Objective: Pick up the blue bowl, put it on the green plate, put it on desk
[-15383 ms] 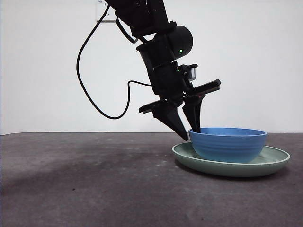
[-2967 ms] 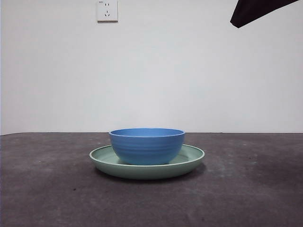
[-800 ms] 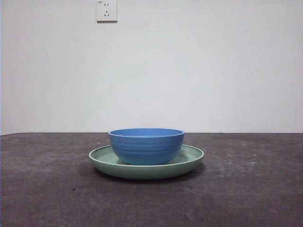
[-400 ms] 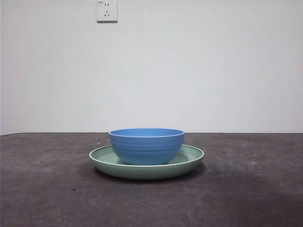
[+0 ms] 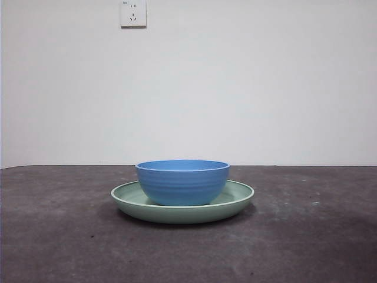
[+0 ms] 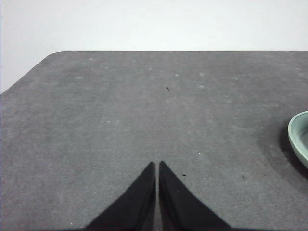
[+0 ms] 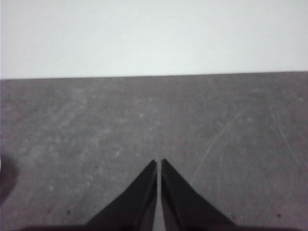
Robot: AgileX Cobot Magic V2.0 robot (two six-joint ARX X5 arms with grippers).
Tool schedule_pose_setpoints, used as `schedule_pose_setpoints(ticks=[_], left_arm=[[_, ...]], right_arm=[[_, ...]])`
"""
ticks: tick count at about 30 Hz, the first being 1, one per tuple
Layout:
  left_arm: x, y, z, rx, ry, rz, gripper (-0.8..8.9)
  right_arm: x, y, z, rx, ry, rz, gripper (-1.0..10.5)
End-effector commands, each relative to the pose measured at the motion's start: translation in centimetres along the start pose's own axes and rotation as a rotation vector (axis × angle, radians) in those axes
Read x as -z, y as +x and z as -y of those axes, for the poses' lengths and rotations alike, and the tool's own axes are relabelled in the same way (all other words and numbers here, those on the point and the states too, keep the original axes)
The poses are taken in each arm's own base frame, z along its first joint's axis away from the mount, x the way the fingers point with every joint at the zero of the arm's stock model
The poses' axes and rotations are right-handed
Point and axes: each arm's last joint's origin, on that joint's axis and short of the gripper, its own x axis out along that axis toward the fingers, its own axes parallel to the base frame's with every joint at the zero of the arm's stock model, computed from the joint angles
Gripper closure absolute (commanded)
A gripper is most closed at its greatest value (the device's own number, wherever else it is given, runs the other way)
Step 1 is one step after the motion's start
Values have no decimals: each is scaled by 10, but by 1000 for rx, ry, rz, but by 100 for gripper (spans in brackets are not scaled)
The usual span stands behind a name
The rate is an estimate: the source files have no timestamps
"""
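The blue bowl [image 5: 182, 181] stands upright inside the green plate [image 5: 235, 200], and the plate rests on the desk [image 5: 59, 236] near the middle of the front view. No arm shows in the front view. In the left wrist view my left gripper [image 6: 157, 164] is shut and empty above bare desk [image 6: 120, 110], with only the plate's rim [image 6: 297, 137] at the picture's edge. My right gripper [image 7: 158, 162] is shut and empty over bare desk [image 7: 96, 125]; neither bowl nor plate shows there.
A white wall socket [image 5: 133, 13] sits high on the back wall. The desk's far edge meets the white wall, and its rounded corner [image 6: 53, 54] shows in the left wrist view.
Bowl and plate have not moved over the last second. The black arm tip seen at the top right corner 3.6 s ago has left the front view.
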Motion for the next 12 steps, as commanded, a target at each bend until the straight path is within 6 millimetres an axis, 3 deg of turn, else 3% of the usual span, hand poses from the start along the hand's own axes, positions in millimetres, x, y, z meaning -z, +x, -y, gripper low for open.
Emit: schedule_pose_setpoints(ticks=[1, 12], left_arm=[[7, 2, 0, -4, -4, -27, 803], [7, 2, 0, -4, -4, -27, 803]], right_arm=[[4, 1, 1, 3, 0, 6, 938], [15, 1, 1, 11, 26, -103, 938]])
